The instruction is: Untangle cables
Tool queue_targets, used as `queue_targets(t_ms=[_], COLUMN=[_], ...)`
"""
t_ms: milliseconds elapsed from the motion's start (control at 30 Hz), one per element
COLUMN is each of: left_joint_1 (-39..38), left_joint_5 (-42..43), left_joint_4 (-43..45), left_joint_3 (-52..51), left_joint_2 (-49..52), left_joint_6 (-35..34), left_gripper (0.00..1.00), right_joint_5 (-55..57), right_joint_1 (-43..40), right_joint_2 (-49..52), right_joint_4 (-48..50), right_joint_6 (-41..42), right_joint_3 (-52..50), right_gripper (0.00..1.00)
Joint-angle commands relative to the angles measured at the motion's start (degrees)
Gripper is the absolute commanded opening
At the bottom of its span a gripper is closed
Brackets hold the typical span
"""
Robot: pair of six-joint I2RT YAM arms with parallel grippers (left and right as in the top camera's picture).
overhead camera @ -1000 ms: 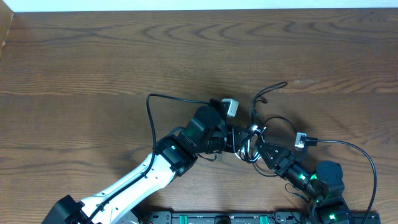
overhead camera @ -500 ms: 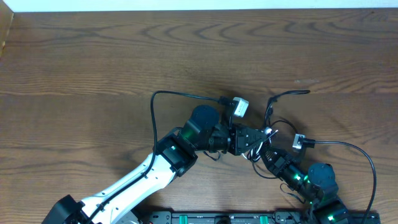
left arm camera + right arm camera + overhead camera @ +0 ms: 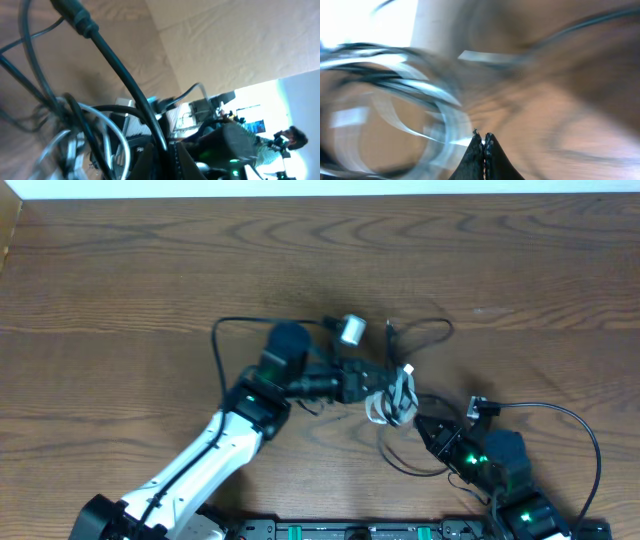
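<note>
The cables form a tangle of white coils and black strands at mid-table. A black cable loops out to the left, and another arcs to the upper right. My left arm's wrist camera is above the tangle. My left gripper reaches in from the left and is shut on a black cable, with white loops beside it. My right gripper comes from the lower right. In the right wrist view it is shut, with the white cable to the left of its tips.
Wooden table with a pale edge along the back. The right arm's wrist camera is right of the tangle, and its black cord curves round to the table's front edge. The arms' base rail runs along the front.
The right gripper has gone from open to shut at the tangle. The left arm has swung left, dragging the tangle leftward. The right arm lowered slightly.
</note>
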Motion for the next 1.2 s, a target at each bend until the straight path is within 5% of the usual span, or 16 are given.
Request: queue_targets(t_ms=[0,567,967,1167], left_joint_1=[4.3,8.5,8.5,8.5], left_joint_5=[7.1,7.9,-22.1,-29.2], left_joint_4=[0.7,-2.8,-30.2,-35.0], left_joint_3=[0.9,0.8,0.8,0.8], left_joint_2=[-0.9,-0.9,-0.9,-0.9], left_joint_6=[0.4,3.4,5.5,5.5], left_gripper=[0.08,0.08,0.08,0.08], right_joint_5=[2.6,7.2,7.6,8.5], right_joint_1=[0.2,0.2,0.2,0.2], right_joint_2=[2.7,6.9,6.9,6.9], right_joint_4=[-0.4,-1.1,-1.2,-1.1], right_joint_6=[-1.1,-1.1,-1.1,-1.2], right_joint_3=[-0.8,-0.8,-0.8,-0.8], right_gripper=[0.01,0.01,0.01,0.01])
